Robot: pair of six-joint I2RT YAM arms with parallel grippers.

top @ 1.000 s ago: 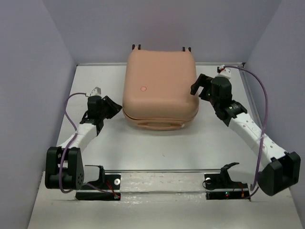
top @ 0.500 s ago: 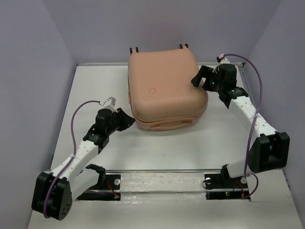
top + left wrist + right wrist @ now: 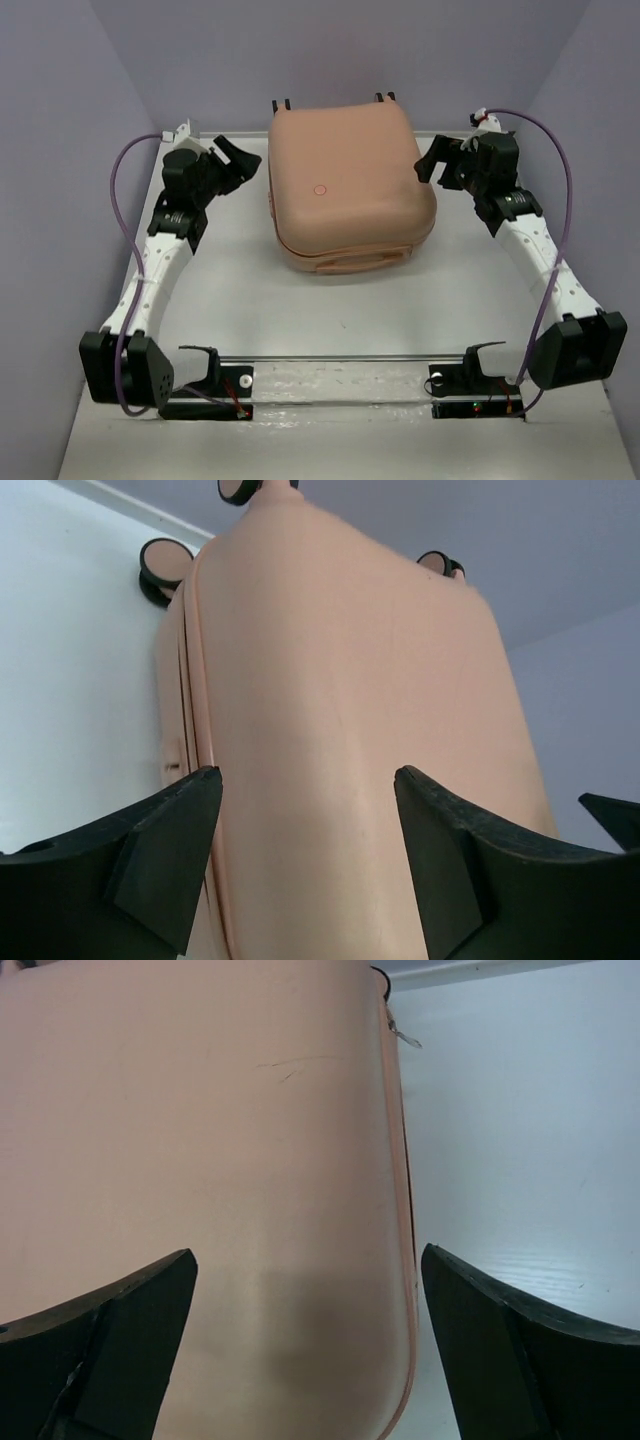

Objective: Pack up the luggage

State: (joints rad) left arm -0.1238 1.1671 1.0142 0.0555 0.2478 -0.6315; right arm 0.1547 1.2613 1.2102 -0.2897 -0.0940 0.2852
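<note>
Centrally, toward the far side of the tabletop [image 3: 330,310], the luggage [image 3: 350,195] lies flat with its salmon-pink shell closed and a small round mark [image 3: 319,188] on the upper face. Its caster wheels [image 3: 160,565] sit at the far edge, pointing at the back wall. The seam [image 3: 405,1160] between the 2 shell halves runs along the side, and a small zip pull [image 3: 400,1035] sticks out near the far corner in the right wrist view.

The left hand [image 3: 245,160] hangs beside the far-left corner of the luggage with a gap of bare tabletop between them. Its 2 fingers are spread wide and grasp nothing. In the left wrist view, the pink shell fills the space between the black fingertips [image 3: 170,830].

The right hand [image 3: 428,163] is just beside the far-right side of the luggage, also released, fingers spread and holding nothing. Whether it touches the shell cannot be told from above. The right wrist view shows the shell's side close in front of it.

A purple cable [image 3: 125,170] loops from each arm, and a metal rail [image 3: 340,358] runs across the near edge between the 2 bases.
</note>
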